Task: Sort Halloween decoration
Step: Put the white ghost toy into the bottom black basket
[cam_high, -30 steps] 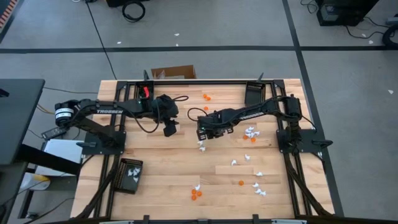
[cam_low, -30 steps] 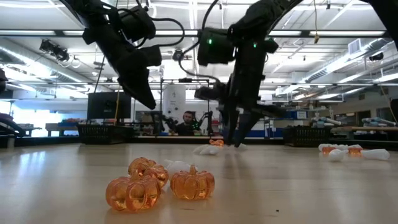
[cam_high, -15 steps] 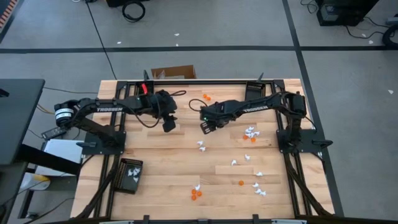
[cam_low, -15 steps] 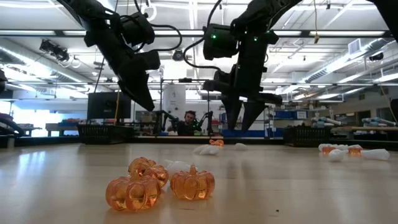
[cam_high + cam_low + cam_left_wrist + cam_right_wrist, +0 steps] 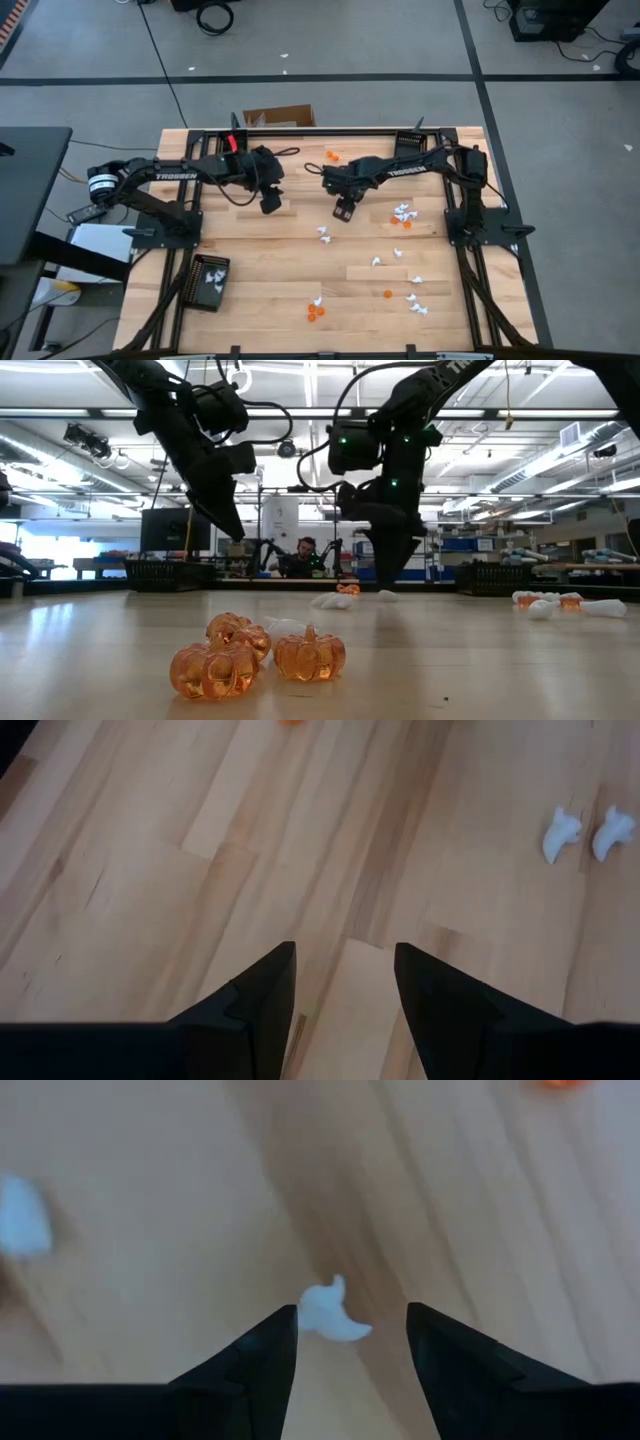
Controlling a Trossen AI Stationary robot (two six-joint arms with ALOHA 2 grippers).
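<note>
Dozens of tiny white and orange trinkets lie scattered over the wooden table [image 5: 260,250] as two dark arms hang above its middle. Farthest left, a small black tray [image 5: 207,283] at the table's near left corner holds a few white pieces. The left gripper [image 5: 270,203] hovers over bare boards, its fingers [image 5: 262,995] spread with nothing between them; two white trinkets [image 5: 582,830] lie well ahead and to one side of its tips. Just right of it, the right gripper [image 5: 344,211] is also raised off the wood, fingers [image 5: 262,1352] parted and empty, with one white ghost-shaped trinket [image 5: 333,1313] lying on the table in line with the gap, just beyond the fingertips. Three translucent orange pumpkins [image 5: 254,653] cluster at the near edge; more white pieces [image 5: 404,213] lie apart on the right side, and a second black tray [image 5: 409,150] stands at the far right corner.

Judged by their look, the trinkets are hard, light moulded plastic: stiff, smooth, and likely to skid or flick away from an off-centre pinch. The white ghost would be best taken across its thicker body, not its thin curled tail, with the fingers brought down either side and closed gently.
</note>
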